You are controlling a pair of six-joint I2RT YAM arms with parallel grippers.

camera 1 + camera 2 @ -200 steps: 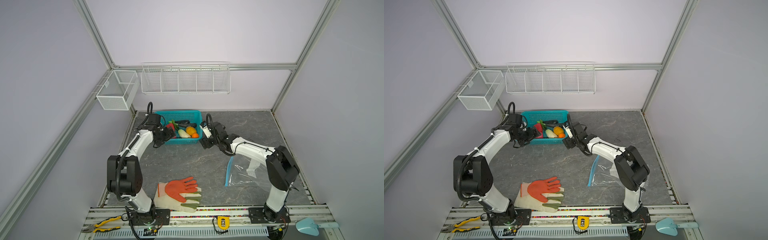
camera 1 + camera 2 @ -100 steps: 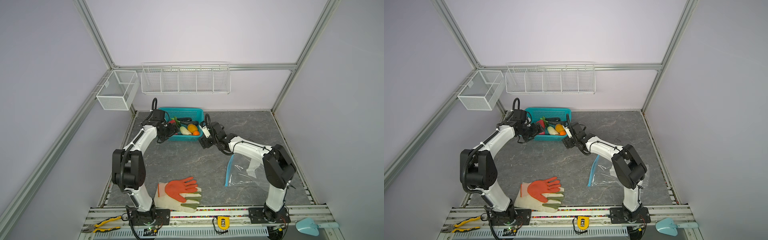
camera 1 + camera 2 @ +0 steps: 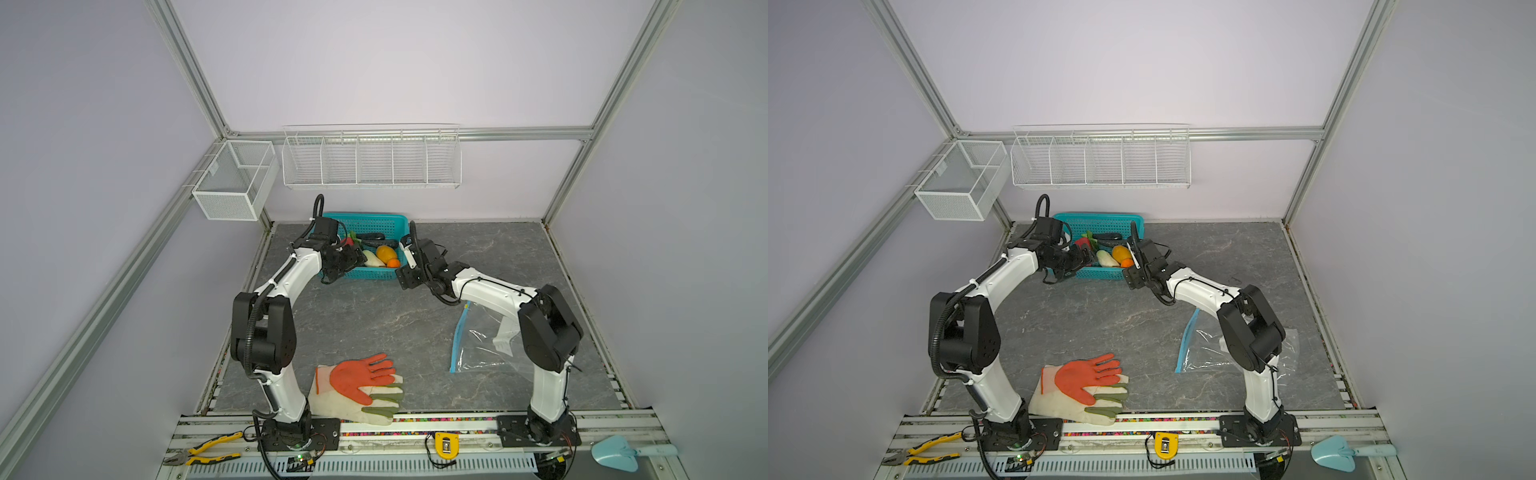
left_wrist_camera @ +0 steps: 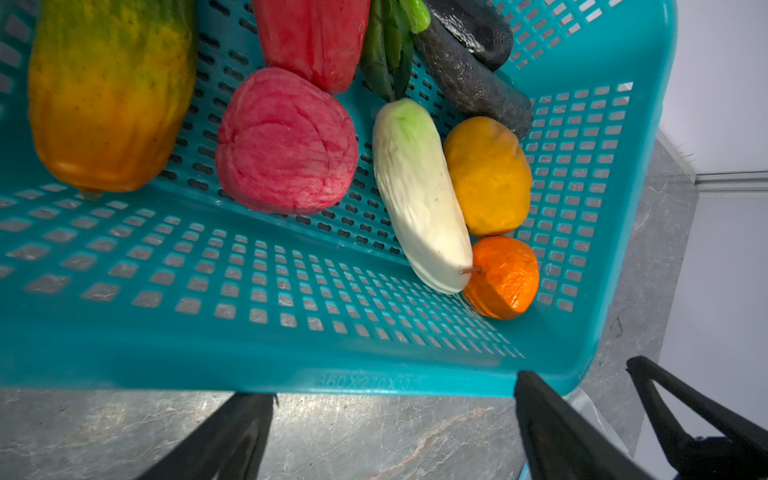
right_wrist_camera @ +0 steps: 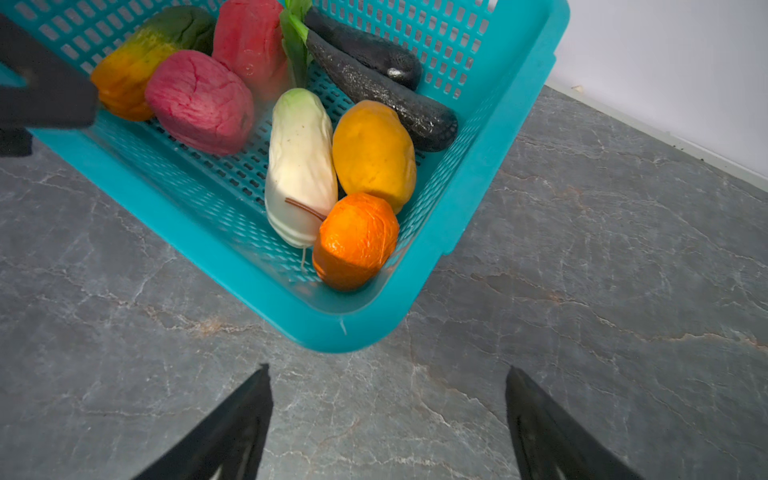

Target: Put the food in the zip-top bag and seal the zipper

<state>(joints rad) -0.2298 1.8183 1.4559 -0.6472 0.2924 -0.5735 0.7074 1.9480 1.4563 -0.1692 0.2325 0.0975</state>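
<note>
table [image 3: 365, 324]: grey marbled surface; both arms reach from the 6 o'clock edge toward 12 o'clock.

zip-top bag [image 3: 482, 349]: clear and crinkled, lying flat on the table at about 4 o'clock, partly under the right arm. whether its mouth is open cannot be told.

basket [image 3: 365, 273]: teal, perforated, standing at 12 o'clock near the back wall.

gloves [image 3: 361, 386]: orange-and-white pair, stacked at 6 o'clock by the front rail.

left gripper [image 4: 395, 388]: jaws spread wide, nothing between them; fingertips at the basket's 7 o'clock rim.

right gripper [image 5: 387, 369]: jaws spread wide, nothing held; poised over bare table just beside the basket's 4 o'clock corner, apart from it.

food [image 3: 1119, 252]: every piece seen lies inside the basket.
- yellow-green piece [image 4: 108, 91] and two red pieces [image 4: 286, 141] sit at the 9 o'clock end, partly hidden by the left gripper in both top views.
- two dark pieces [image 4: 469, 79] lie along the 12 o'clock wall.
- white piece [image 4: 419, 195] lies mid-basket, touching the yellow piece [image 4: 488, 174] at its 3 o'clock side.
- orange piece [image 4: 505, 276] sits in the 4 o'clock corner, against the white piece.

zipper [image 3: 459, 332]: light blue strip along the bag's 9 o'clock edge, facing table centre.
</note>
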